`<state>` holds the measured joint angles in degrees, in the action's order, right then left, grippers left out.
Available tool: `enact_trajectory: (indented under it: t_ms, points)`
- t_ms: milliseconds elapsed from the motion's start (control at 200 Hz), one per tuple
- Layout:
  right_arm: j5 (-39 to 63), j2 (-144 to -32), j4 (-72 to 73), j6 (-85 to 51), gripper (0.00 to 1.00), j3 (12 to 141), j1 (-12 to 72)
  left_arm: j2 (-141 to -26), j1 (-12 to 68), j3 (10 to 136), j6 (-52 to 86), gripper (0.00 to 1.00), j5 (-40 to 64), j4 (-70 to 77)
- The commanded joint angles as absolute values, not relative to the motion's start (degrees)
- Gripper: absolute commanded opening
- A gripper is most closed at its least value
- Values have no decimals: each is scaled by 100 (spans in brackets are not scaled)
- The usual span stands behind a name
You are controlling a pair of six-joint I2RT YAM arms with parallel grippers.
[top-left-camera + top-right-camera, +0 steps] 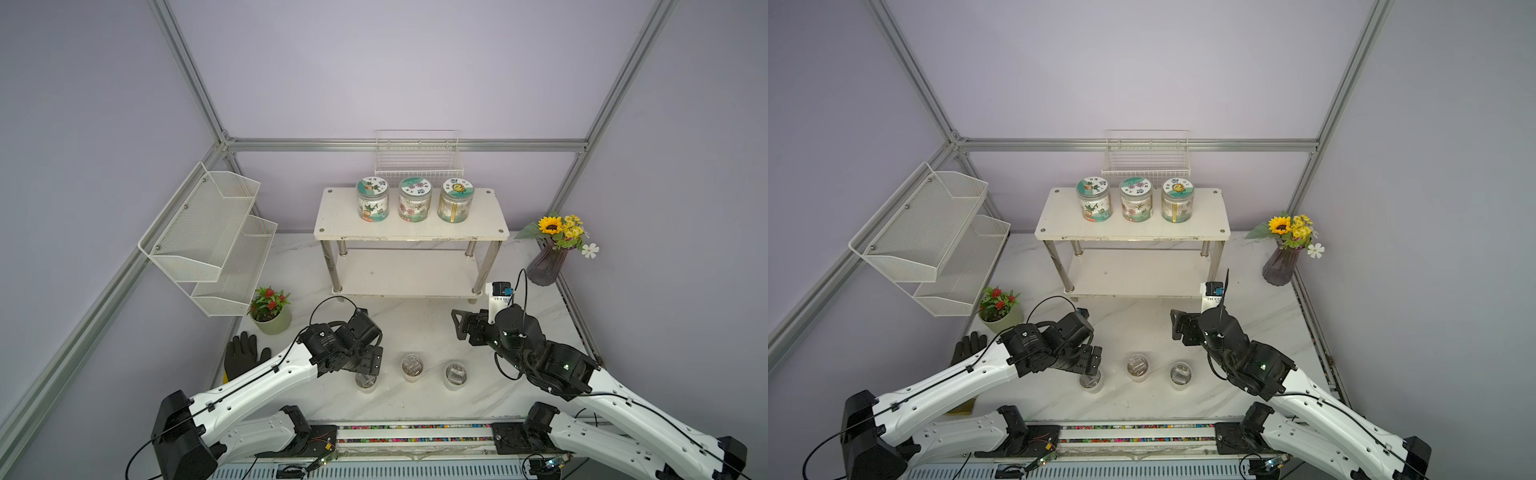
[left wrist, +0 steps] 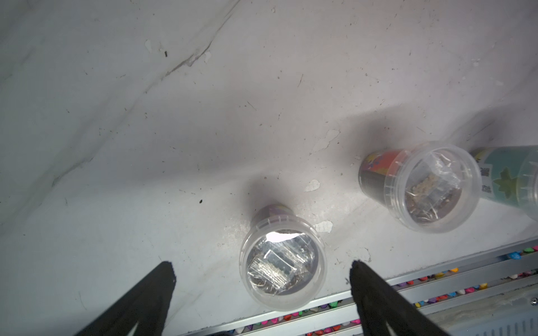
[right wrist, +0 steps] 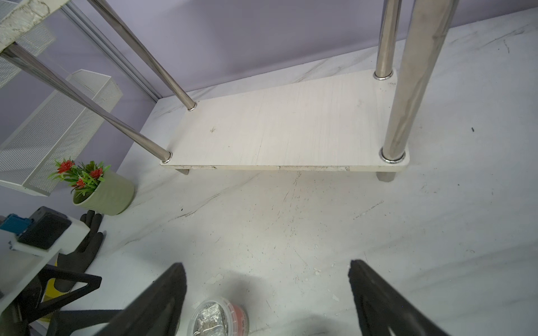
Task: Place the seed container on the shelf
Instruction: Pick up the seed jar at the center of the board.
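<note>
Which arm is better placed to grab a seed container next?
Left. The left claw, open, hangs right over the leftmost seed container, fingers either side. The right claw, also open, faces the shelf, not over any container.

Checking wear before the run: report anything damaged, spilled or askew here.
Only wear: the tabletop coating has flaked off in patches near a seed container, and the front edge of the shelf lower board is chipped. Nothing looks spilled or tipped.
</note>
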<state>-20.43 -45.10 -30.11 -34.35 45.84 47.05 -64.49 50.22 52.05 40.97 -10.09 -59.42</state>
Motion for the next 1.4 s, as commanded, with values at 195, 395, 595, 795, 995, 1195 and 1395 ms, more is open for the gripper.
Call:
enact_trajectory:
  t_ms: [195,395,595,795,995,1195,1395]
  points:
    - [-1945,-4215,-3189,-3645,89,4457,4729,-6731,5472,5143,4799,95,-1252,-6044]
    - [-1927,-4293,-3135,-3612,89,4465,4735,-6876,5687,5090,4990,95,-1201,-6047]
    - [-1864,-4322,-3111,-3601,89,4432,4729,-7022,5832,4990,5151,95,-1211,-6047]
    - [-1901,-4280,-3190,-3551,89,4434,4733,-7156,5981,4964,5265,96,-1188,-6024]
    - [-1908,-4262,-3190,-3541,89,4404,4731,-7309,6028,4965,5230,96,-1097,-5923]
    - [-1885,-4333,-3164,-3533,89,4390,4732,-7436,6033,4921,5186,96,-1040,-5830]
    - [-1837,-4438,-3138,-3489,89,4422,4729,-7564,6038,4907,5150,96,-1004,-5765]
